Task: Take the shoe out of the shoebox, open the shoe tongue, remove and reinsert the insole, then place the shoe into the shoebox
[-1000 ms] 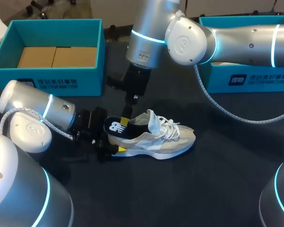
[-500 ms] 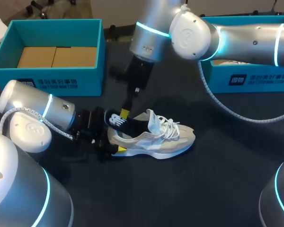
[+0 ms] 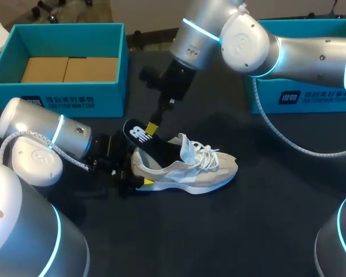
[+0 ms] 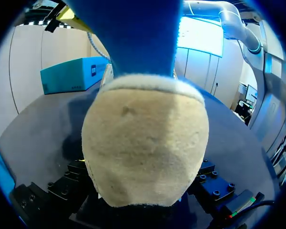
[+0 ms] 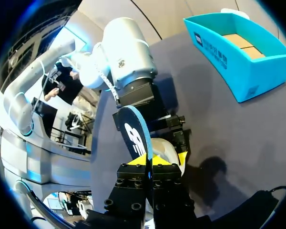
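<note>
There: the right gripper (image 3: pixel 153 128) is pinched shut on the heel end of the dark insole (image 3: pixel 140 135), which stands half out of the beige sneaker (image 3: pixel 187 167). The sneaker sits mid-table, toe to the right, its heel clamped by the left gripper (image 3: pixel 139 181). That insole looks thin, light and floppy, so an edge pinch suits it. The far-left teal shoebox (image 3: pixel 104 95) holds only brown cardboard (image 3: pixel 69 69); the far-right shoebox (image 3: pixel 323 98) hides its inside.

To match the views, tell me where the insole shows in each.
Head view: the insole sticks up from the shoe at its heel, pinched by the right pincer.
Left wrist view: blue strip rising above the heel.
Right wrist view: between the pincer's yellow tips.
Shared landmark: the pale shoe.
</note>
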Action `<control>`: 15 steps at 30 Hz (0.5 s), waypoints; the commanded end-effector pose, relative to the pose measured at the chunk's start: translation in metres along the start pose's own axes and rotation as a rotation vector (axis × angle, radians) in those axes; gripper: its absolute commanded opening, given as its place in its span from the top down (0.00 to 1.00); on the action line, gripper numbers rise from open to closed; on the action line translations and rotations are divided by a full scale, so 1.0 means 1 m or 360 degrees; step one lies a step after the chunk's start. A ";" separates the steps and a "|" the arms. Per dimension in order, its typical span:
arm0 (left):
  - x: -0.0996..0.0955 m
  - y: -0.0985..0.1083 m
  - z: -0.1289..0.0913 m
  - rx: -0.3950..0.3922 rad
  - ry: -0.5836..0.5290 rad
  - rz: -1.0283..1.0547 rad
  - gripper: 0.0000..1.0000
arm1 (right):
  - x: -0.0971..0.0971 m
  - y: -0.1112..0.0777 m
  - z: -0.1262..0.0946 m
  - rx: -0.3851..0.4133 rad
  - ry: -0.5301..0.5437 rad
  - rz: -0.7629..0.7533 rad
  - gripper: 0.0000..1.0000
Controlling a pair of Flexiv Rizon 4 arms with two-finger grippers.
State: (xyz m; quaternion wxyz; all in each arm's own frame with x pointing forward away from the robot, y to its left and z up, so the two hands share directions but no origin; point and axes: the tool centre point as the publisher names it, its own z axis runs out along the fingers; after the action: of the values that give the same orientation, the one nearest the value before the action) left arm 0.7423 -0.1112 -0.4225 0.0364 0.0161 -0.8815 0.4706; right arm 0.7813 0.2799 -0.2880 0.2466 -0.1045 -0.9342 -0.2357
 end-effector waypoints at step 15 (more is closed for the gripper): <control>0.000 0.000 0.001 -0.0006 0.0000 -0.0001 1.00 | -0.001 0.006 0.003 -0.0039 -0.0038 0.0007 0.20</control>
State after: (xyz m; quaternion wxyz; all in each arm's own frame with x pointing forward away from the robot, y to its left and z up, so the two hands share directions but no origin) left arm 0.7423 -0.1112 -0.4225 0.0364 0.0160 -0.8815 0.4706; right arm 0.7872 0.2887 -0.2870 0.2382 -0.1088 -0.9345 -0.2410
